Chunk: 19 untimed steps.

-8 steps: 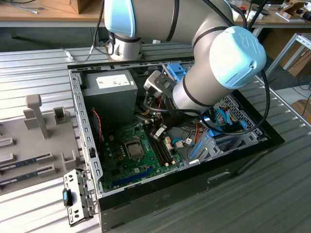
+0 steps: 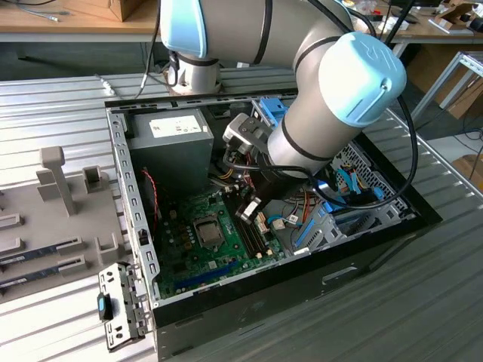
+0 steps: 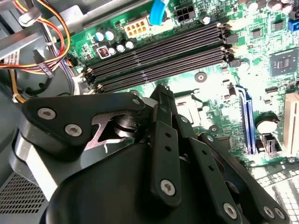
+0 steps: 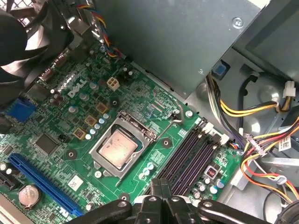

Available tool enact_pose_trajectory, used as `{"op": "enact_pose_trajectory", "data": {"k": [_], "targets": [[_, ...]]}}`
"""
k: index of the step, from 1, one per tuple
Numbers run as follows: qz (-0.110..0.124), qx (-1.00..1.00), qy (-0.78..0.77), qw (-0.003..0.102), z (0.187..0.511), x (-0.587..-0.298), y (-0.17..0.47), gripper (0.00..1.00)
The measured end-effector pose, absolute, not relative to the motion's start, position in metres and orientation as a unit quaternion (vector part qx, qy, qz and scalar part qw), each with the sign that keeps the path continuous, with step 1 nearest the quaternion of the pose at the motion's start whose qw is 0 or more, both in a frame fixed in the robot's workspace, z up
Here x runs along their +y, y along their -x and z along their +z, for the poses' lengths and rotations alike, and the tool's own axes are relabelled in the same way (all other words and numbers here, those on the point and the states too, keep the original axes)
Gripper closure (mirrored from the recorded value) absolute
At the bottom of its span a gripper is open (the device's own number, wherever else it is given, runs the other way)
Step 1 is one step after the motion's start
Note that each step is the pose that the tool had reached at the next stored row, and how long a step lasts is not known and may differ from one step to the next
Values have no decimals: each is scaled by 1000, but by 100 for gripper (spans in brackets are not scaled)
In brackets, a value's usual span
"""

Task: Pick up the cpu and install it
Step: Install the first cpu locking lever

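The cpu (image 4: 117, 147), a small square chip with a silver-grey top, lies flat inside the metal-framed socket (image 4: 140, 128) on the green motherboard (image 4: 70, 93). In the exterior view the cpu (image 2: 209, 231) sits mid-board in the open computer case. My gripper (image 4: 161, 184) hovers above the empty dark memory slots (image 4: 189, 156), just to the exterior view's right of the socket. Its black fingers (image 3: 163, 107) are pressed together with nothing between them. In the exterior view the gripper (image 2: 247, 211) hangs inside the case, apart from the chip.
A grey power-supply box (image 2: 170, 147) fills the case's far corner. Bundled coloured cables (image 4: 261, 140) run beside the memory slots. A black fan (image 4: 23, 42) stands at the board's edge. Outside the case, a grey holder tray (image 2: 45, 219) carries memory sticks.
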<state>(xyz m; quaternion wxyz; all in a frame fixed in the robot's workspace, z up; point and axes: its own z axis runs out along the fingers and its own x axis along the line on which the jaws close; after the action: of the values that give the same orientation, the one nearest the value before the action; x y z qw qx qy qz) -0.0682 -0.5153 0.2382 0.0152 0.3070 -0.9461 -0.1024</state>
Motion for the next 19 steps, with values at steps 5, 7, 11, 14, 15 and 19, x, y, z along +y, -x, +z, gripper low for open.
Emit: {"op": "enact_pose_trajectory", "data": {"k": [5, 7, 11, 14, 15, 19], "targets": [[-83, -948, -307, 22, 238, -515, 68, 89], [-71, -949, -307, 26, 238, -515, 68, 89], [-71, -949, -307, 26, 238, -515, 68, 89], [-58, -950, -308, 14, 238, -515, 68, 89], [-55, -950, -308, 10, 238, -515, 68, 89], [-55, -950, -308, 8, 238, -515, 68, 89]]}}
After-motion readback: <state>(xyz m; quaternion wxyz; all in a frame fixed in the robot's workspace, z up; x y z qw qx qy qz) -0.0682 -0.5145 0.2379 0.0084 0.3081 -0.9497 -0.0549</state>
